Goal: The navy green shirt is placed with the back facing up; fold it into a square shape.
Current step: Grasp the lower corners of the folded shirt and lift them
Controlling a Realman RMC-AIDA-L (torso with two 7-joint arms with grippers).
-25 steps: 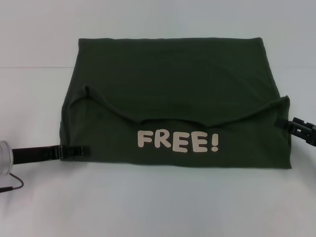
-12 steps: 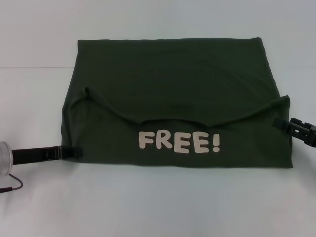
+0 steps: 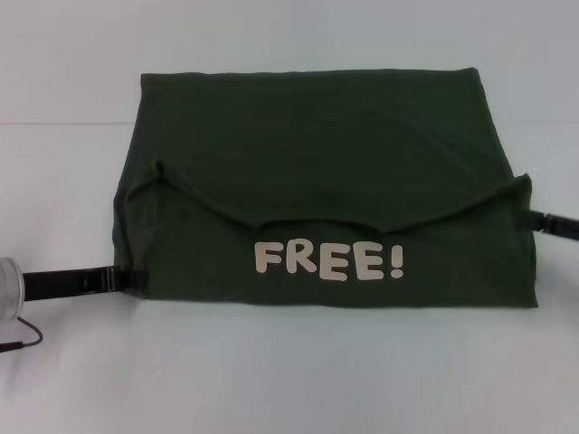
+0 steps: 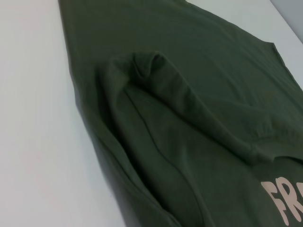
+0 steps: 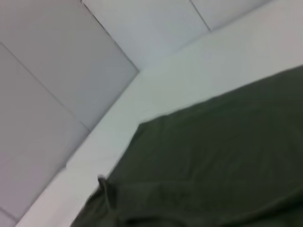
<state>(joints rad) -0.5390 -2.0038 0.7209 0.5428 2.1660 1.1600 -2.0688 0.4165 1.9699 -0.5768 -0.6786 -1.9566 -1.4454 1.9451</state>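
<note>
navy green shirt (image 3: 317, 181) flat on table (image 3: 289, 380), near flap folded over, lettering up. left hand (image 3: 134, 278), right hand (image 3: 536, 220) at side edges; left fingers nearly closed; right finger state cannot tell. further folds remain.

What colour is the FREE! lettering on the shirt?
Pale cream, almost off-white, on the dark olive-green navy green shirt. The lettering shows best in the head view.
</note>
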